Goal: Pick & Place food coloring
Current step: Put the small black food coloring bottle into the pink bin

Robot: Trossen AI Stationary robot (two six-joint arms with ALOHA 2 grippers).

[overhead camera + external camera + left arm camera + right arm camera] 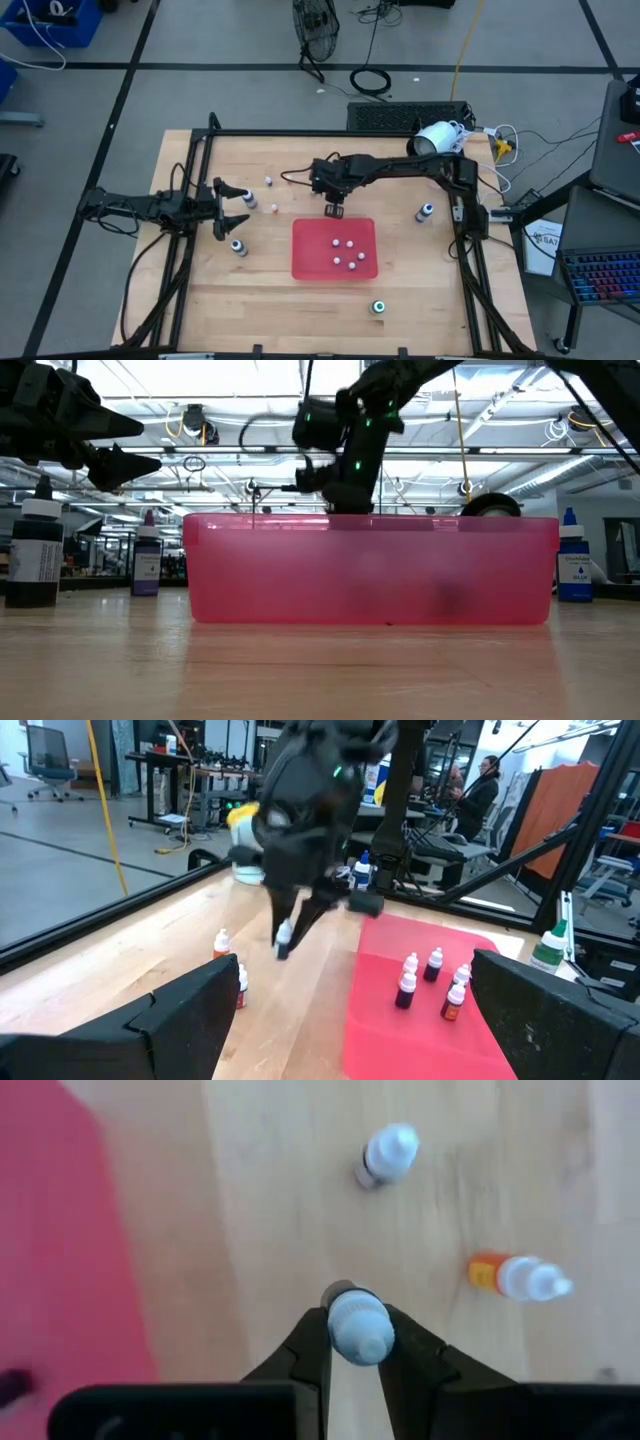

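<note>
right gripper (357, 1342) pinches a small bottle (357, 1324) by its neck, white cap toward the wrist camera, fingers pressed in on both sides. in the high view this gripper (335, 209) hangs just past the far edge of the red tray (310, 262). we judge the bottle is carried upright and held high so it clears the tray wall before it is let go inside.

five bottles (349, 251) already stand in the tray, clustered toward the middle, which fits a gather-into-tray job partly done. on the bare wood we count others: two dark-bodied bottles (238, 247) near the left arm, one (426, 212) right of the tray, a green-capped one (379, 307) near the front edge, and two or three tiny ones between the arms (272, 208). the right wrist view shows two on the table beneath the gripper, both standing (388, 1154), one of them orange.

left gripper (232, 207) waits at the left of the table, fingers spread, nothing between them.

hard to make out: the colour of the carried bottle, since only its cap faces us. in the low view the tray's translucent wall (370, 570) blurs whatever stands inside, and the gripper's tip is hidden behind its rim. a person (478, 788) stands in the room far behind.
</note>
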